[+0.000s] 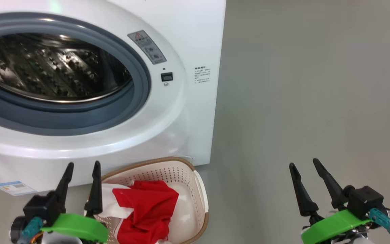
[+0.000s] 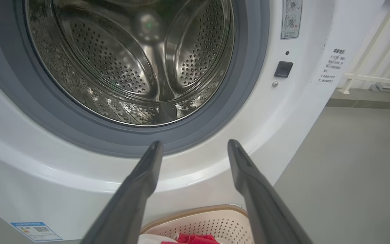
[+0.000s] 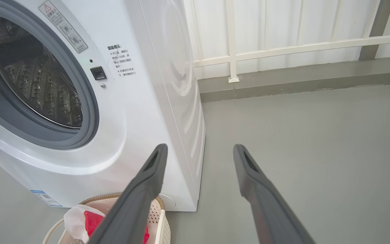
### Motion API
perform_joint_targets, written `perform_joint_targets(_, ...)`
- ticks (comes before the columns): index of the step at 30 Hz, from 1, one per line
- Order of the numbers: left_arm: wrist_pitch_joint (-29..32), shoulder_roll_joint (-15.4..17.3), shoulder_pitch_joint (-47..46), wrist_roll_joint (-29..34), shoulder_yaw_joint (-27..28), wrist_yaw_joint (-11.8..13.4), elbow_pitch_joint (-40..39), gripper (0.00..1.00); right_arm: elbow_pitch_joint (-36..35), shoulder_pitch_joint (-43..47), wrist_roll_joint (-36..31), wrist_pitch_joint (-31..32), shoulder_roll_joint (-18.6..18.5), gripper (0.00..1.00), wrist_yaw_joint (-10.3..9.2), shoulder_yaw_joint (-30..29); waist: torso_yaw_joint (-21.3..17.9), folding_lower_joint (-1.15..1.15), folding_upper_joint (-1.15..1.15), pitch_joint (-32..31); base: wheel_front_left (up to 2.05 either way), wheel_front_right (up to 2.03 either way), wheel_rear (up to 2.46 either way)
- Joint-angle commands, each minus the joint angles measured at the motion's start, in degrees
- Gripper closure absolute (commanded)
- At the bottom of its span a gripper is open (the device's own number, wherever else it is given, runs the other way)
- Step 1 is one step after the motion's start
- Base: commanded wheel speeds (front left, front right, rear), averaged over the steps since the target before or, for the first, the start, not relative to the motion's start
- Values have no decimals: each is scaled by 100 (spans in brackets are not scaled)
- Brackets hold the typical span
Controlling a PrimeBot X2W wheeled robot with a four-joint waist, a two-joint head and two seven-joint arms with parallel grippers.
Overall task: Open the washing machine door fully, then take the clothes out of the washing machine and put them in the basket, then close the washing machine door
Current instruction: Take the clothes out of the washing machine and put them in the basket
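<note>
The white washing machine stands with its opening uncovered, and the steel drum looks bare inside. Its open door is just in view at the left edge. On the floor below sits the cream basket, holding the red garment and the white cloth. The basket and both garments also show at the bottom of the right wrist view. My left gripper is open over the basket's left end, fingers pointing at the machine front. Out over bare floor to the right, my right gripper is open too, holding nothing.
Grey floor stretches to the right of the machine. A white railing and a low kerb run along the back behind it. A blue sticker sits low on the machine front.
</note>
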Motion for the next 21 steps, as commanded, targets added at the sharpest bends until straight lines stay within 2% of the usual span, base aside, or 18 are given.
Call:
perform_joint_targets(1,-28,74,113,69,210,-31,-245,0,-125,36,-2,-37,-88,0,36,120,50,0,0,-166,0,0,0)
perform_joint_targets(21,-28,47,1208,121,600,-31,-1223,0,-206,529,14,-37,-129,0,36,6,119,0,0,-523,0,0,0)
